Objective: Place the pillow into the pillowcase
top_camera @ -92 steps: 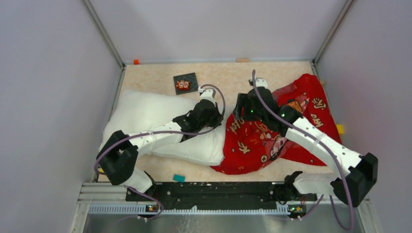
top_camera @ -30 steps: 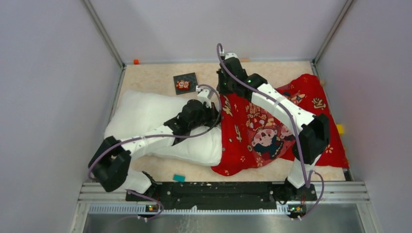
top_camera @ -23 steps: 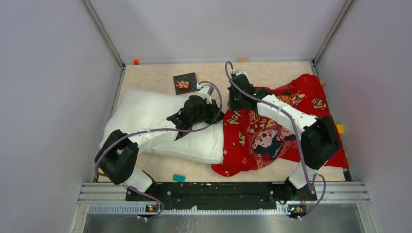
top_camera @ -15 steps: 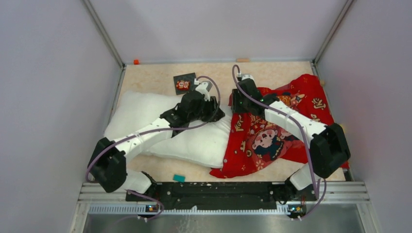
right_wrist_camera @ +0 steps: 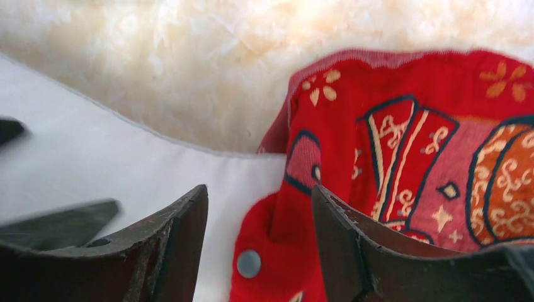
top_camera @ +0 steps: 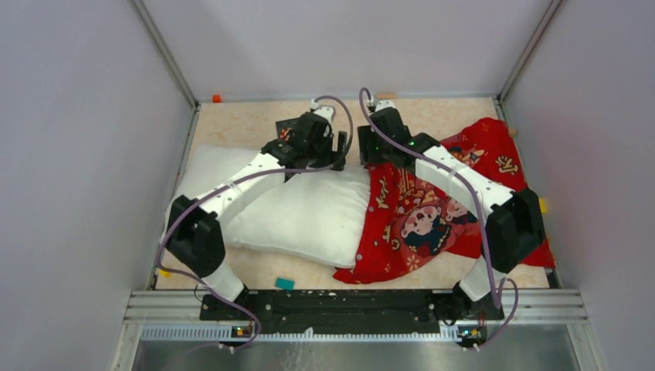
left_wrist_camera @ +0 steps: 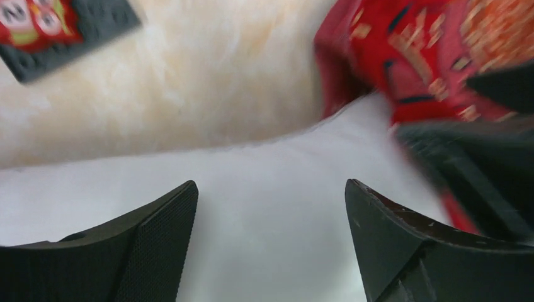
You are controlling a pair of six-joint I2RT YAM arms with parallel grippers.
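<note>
The white pillow lies across the left half of the table. Its right end meets the red printed pillowcase, whose edge overlaps that end. My left gripper hangs over the pillow's far right corner. In the left wrist view it stands open above the white pillow, holding nothing. Close beside it, my right gripper is over the case's far left corner. It is open in the right wrist view. The pillowcase edge with a grey snap lies loose between the fingers, over the pillow.
A black tile with a red picture lies just behind the left gripper, also in the left wrist view as the tile. A teal block sits near the front edge. Small blocks sit at the back wall and right side.
The left gripper opened from shut and let go of the fabric. The left arm lifted off the pillow and swung toward the far side; the right gripper moved to the case's far left corner.
</note>
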